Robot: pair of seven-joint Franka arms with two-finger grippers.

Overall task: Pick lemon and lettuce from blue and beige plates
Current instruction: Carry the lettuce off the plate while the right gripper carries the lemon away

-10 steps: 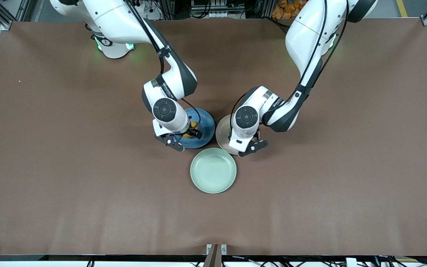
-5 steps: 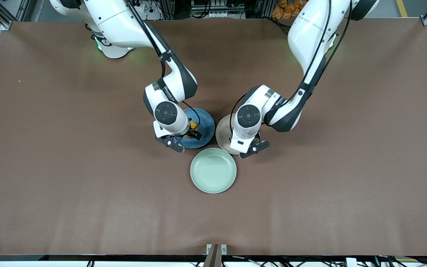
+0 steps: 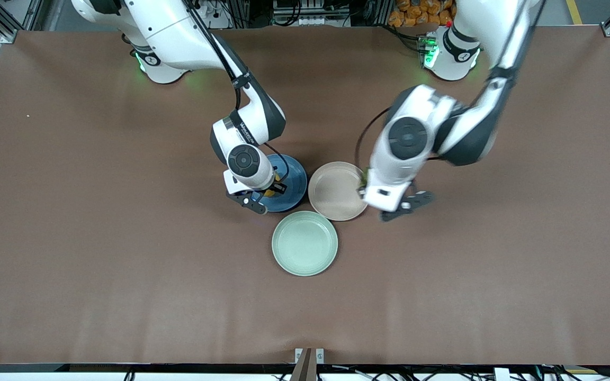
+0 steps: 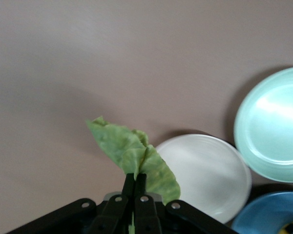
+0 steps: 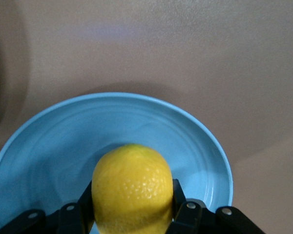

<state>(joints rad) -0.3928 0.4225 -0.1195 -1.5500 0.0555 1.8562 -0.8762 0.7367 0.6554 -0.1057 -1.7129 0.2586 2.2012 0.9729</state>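
your left hand [image 4: 135, 195] has its two fingers pressed together on the lettuce [image 4: 133, 157]. in the left wrist view you see the leaf stand out from the fingertips, up in the air, with the beige plate [image 4: 205, 173] under and just beside it. in the front view this hand [image 3: 362, 186] hangs over the rim of the beige plate [image 3: 337, 191], on the side toward the left arm's end of the bench [image 3: 98, 264], and only a small green piece of the lettuce [image 3: 361, 181] shows at the wrist.

your right hand [image 5: 132, 214] is closed on the lemon [image 5: 132, 187], one finger on each side of the fruit. the lemon is over the blue plate [image 5: 53, 146]; you cannot tell from the pictures if it touches the plate or is a little above it. in the front view the right hand [image 3: 269, 189] is over the blue plate [image 3: 294, 182], which lies just beside the beige plate, toward the right arm's end, and a little yellow of the lemon [image 3: 269, 186] shows under the wrist.

the mint green plate [image 3: 305, 243] lies just beside the beige plate, nearer to the front camera, and has nothing in it. the bench is covered with a brown sheet. above the bench's top edge you see metal frames, cables and some orange things [image 3: 419, 11].
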